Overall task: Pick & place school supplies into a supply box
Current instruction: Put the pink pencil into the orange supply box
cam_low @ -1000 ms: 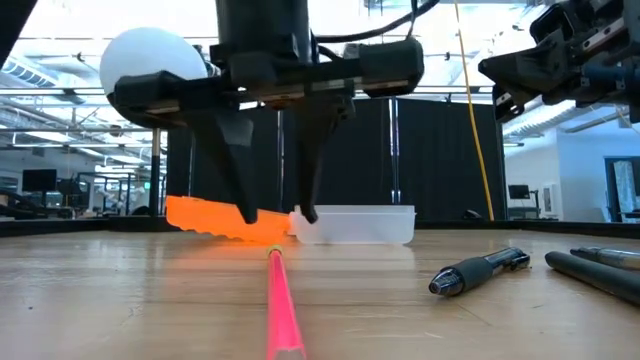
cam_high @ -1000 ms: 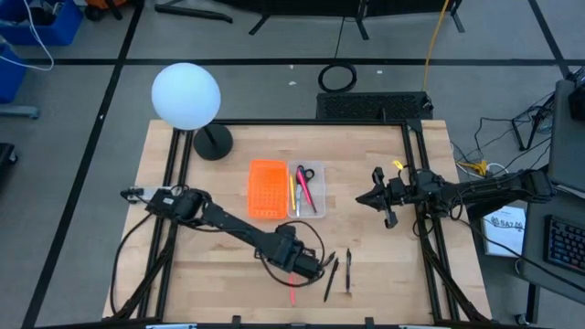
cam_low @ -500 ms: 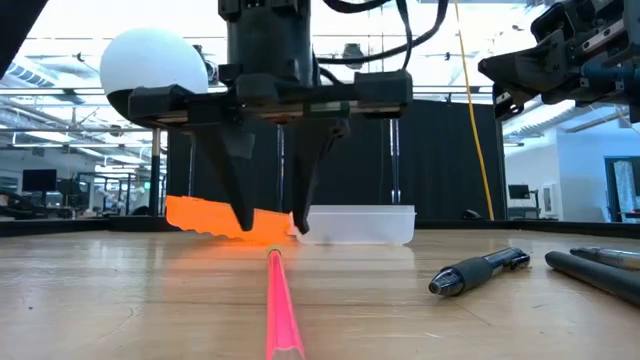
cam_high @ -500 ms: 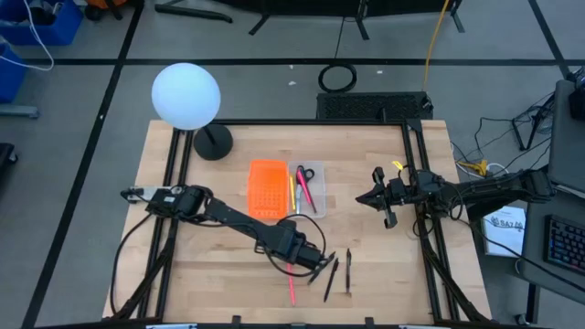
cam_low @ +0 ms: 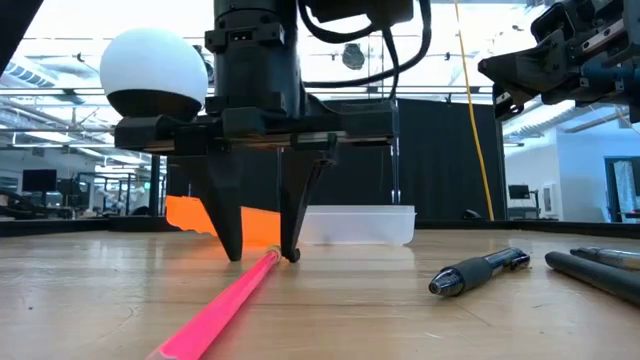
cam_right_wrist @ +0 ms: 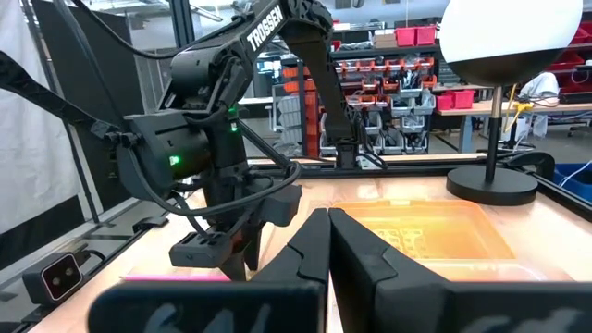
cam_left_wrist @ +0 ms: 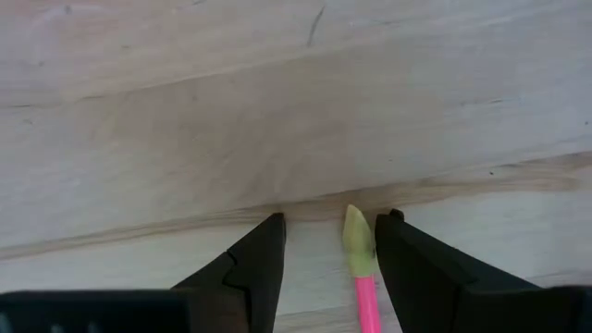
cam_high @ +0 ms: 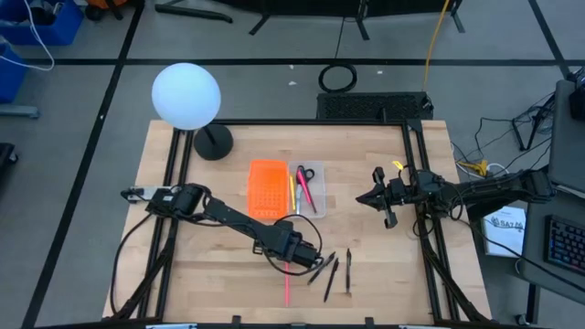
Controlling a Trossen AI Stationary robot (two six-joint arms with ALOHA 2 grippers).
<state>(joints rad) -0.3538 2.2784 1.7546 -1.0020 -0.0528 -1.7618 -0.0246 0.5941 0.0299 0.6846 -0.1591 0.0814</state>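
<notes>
My left gripper [cam_high: 292,259] stands open with its fingertips down at the table, astride the far end of a pink pen [cam_high: 288,285] that lies flat on the wood. The low view shows the pink pen [cam_low: 225,310] running from the fingers toward the near-left. The clear supply box [cam_high: 308,189] rests on the table's middle and holds black-handled scissors, a yellow pencil and a pink pen. Three dark pens [cam_high: 332,272] lie right of my left gripper. My right gripper [cam_high: 362,198] hovers shut above the table's right side. My left gripper comes from above, pointing down, one finger on each side of the pink pen's yellow-green tip [cam_left_wrist: 356,233]. The tip lies close against the inner side of one finger [cam_left_wrist: 407,254]; the other finger stands apart. The pen lies flat on the table.
An orange perforated tray [cam_high: 267,189] sits against the supply box's left side. A lamp with a white globe [cam_high: 186,95] and a black base [cam_high: 213,143] stands at the far left. Bare wood lies along the near-left and between the box and my right gripper.
My left gripper has come down until its fingertips reach the table and has shifted slightly toward the table's left. The pink pen has turned about on the wood: its far tip stays between the fingers while its near end has swung toward the table's left.
</notes>
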